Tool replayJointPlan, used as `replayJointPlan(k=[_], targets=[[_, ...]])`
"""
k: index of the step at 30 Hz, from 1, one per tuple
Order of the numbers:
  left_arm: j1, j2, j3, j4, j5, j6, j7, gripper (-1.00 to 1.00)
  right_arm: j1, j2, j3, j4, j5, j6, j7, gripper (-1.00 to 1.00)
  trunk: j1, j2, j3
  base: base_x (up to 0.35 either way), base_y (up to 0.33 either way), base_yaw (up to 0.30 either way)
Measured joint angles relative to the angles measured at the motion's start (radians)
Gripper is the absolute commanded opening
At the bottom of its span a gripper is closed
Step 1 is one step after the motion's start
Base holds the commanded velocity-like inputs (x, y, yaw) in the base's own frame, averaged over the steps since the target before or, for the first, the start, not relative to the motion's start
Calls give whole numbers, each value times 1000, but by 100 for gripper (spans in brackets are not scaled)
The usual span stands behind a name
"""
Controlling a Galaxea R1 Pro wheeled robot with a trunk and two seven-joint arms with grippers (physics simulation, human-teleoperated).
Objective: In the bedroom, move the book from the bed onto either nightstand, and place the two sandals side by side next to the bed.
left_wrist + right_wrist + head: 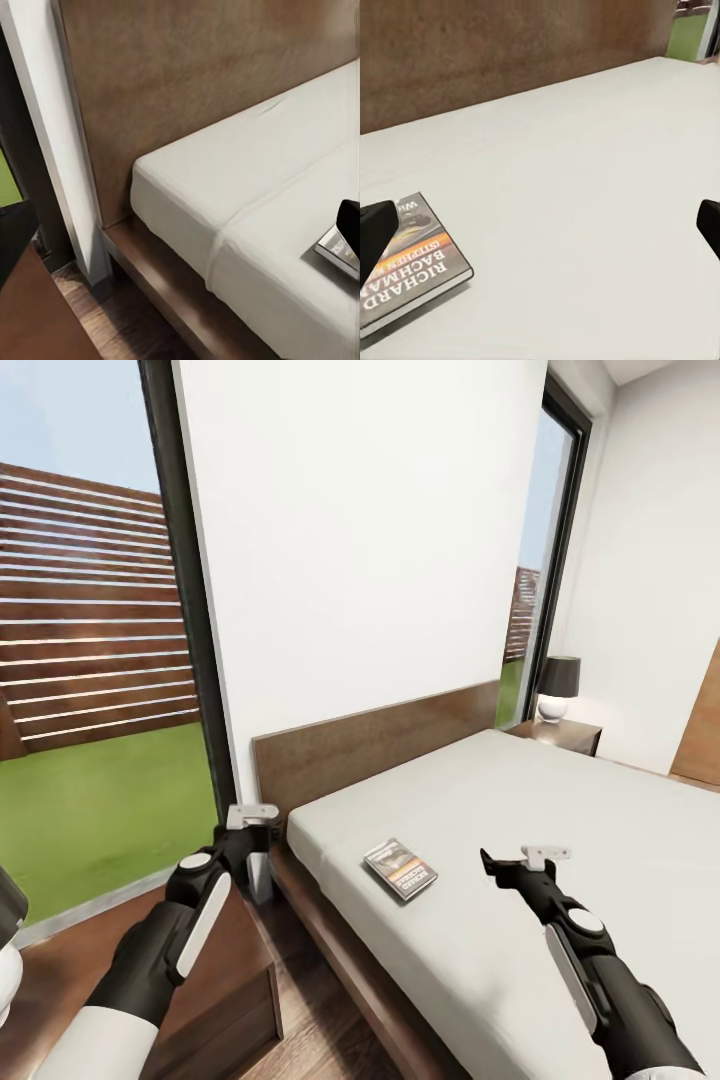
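One book [400,869], dark cover, orange band, flat on bed [560,840]

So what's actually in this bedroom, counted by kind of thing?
Beds: 1
Books: 1, lying on the mattress
Nightstands: 2, one by the left arm, one in the far corner
Lamps: 2, one on the far nightstand, one at the left edge by the near nightstand
Total: 6

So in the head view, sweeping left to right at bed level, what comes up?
Left gripper over the near nightstand → book on the bed → right gripper → far nightstand with lamp.
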Motion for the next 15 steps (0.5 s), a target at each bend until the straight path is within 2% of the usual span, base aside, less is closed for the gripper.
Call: replayJointPlan(k=[1, 2, 6, 11, 15], targets=[[0, 0, 0, -5, 0, -1, 0, 100, -9, 0, 0, -25, -1, 145, 117, 100, 0, 0, 0, 0, 0, 0], [0, 0, 0, -5, 0, -1, 0, 100, -15, 0, -1, -33, 0, 165, 125, 100, 0, 0, 0, 0, 0, 0], [0, 0, -1, -6, 0, -1, -1, 100, -32, 0, -1, -57, 1, 201, 129, 100, 0, 0, 0, 80, 0, 0], [0, 0, -5, -7, 0, -2, -4, 100, -34, 1, -1, -59, 3, 206, 128, 100, 0, 0, 0, 211, 33, 0], [0, 0, -6, -6, 0, -3, -8, 100, -34, 1, -1, -60, 7, 207, 127, 100, 0, 0, 0, 97, 20, 0]])
